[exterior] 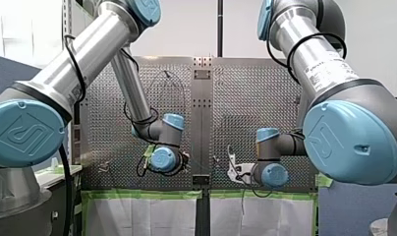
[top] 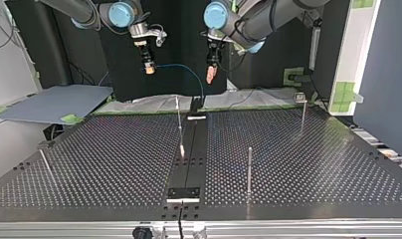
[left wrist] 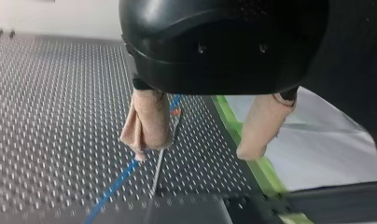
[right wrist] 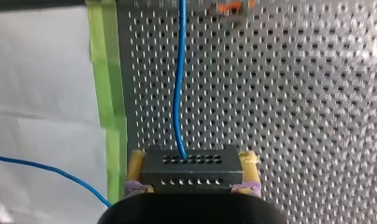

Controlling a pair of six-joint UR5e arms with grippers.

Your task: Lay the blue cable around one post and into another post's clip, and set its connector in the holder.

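The perforated table (top: 298,164) spreads wide ahead of both grippers, with only thin posts (top: 249,169) standing well apart on it. My right gripper (top: 149,68) clamps the black connector (right wrist: 189,169) between its yellow pads. The blue cable (right wrist: 177,93) leaves the connector's face and runs ahead over the holes. My left gripper (left wrist: 203,140) hangs unclenched, beige pads apart, holding nothing (the cable passes just under one pad, beside a thin post). I judge the slack cable could snag that post if the right arm swings before the left has a grip. The green-taped edge (right wrist: 107,93) lies close beside the right gripper, and ahead there is open room.
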